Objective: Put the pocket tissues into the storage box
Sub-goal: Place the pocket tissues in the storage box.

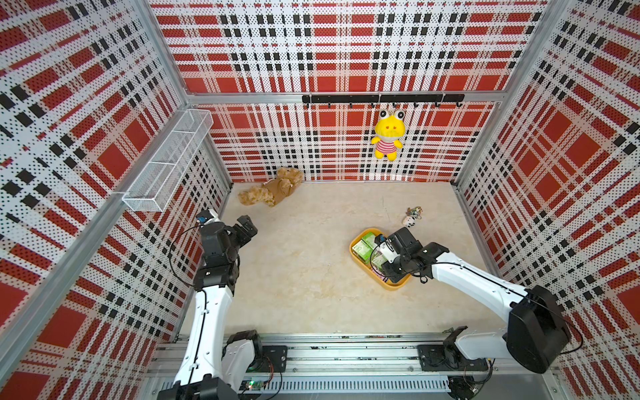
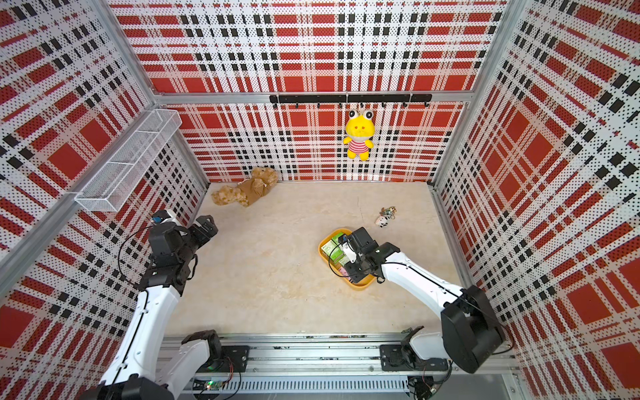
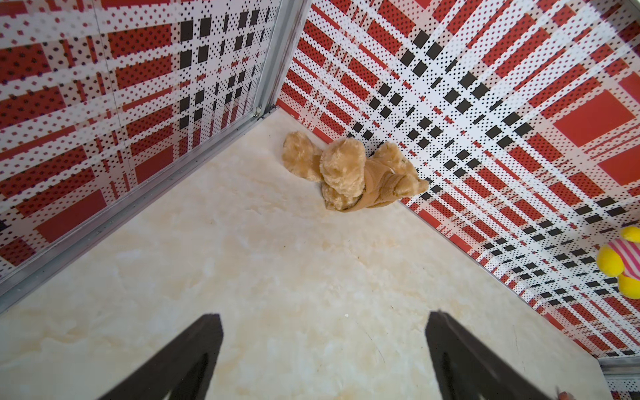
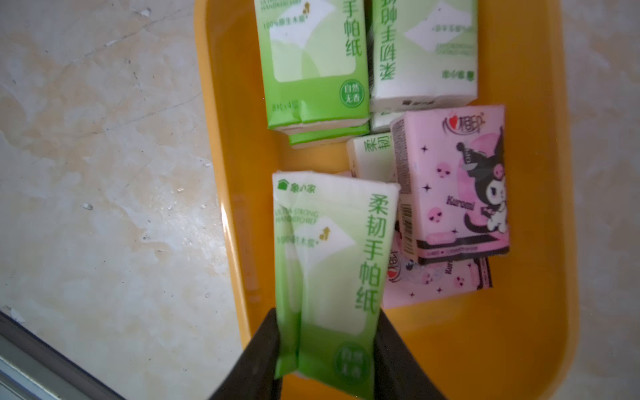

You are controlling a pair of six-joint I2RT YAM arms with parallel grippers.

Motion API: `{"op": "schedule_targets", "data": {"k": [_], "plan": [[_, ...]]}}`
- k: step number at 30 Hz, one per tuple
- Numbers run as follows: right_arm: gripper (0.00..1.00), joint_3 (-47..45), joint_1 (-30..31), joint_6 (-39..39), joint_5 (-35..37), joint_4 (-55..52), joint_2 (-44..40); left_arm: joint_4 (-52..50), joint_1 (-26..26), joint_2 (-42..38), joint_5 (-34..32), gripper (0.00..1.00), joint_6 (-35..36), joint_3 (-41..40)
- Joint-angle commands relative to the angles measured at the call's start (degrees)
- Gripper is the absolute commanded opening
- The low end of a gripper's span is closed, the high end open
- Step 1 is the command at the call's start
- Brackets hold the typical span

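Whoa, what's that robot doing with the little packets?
It's tidying up. The right gripper is shut on a green packet, holding it over the yellow box, where other packets, green and pink, lie inside. The left gripper is open and empty, off to one side, pointing toward the teddy.

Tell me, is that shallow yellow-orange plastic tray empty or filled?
Partly filled: the shallow yellow-orange plastic tray holds several green-and-white tissue packets and pink cartoon packets, with bare bottom showing at one end.
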Motion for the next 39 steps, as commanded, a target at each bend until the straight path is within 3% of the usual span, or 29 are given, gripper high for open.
{"op": "schedule_targets", "data": {"k": [1,20,24,29,39], "plan": [[0.41,1.2,-0.3,-1.8,-0.4,1.3,2.6,2.7,0.0,0.1,-0.6,0.99,0.5,-0.9],[0.46,2.5,-0.8,-3.3,-1.5,8.3,8.5,2.6,0.8,-0.4,-0.4,0.99,1.2,-2.4],[0.57,3.7,-1.4,-3.2,-1.6,7.7,8.6,2.5,0.8,-0.2,-0.3,0.99,1.2,-2.0],[0.84,5.5,-1.5,-3.6,-0.4,6.0,9.4,2.5,0.8,0.5,0.0,0.99,1.0,-1.4],[0.91,15.5,-1.5,-2.7,0.1,2.2,1.8,2.4,0.8,0.2,-0.2,0.99,0.8,-0.9]]}}
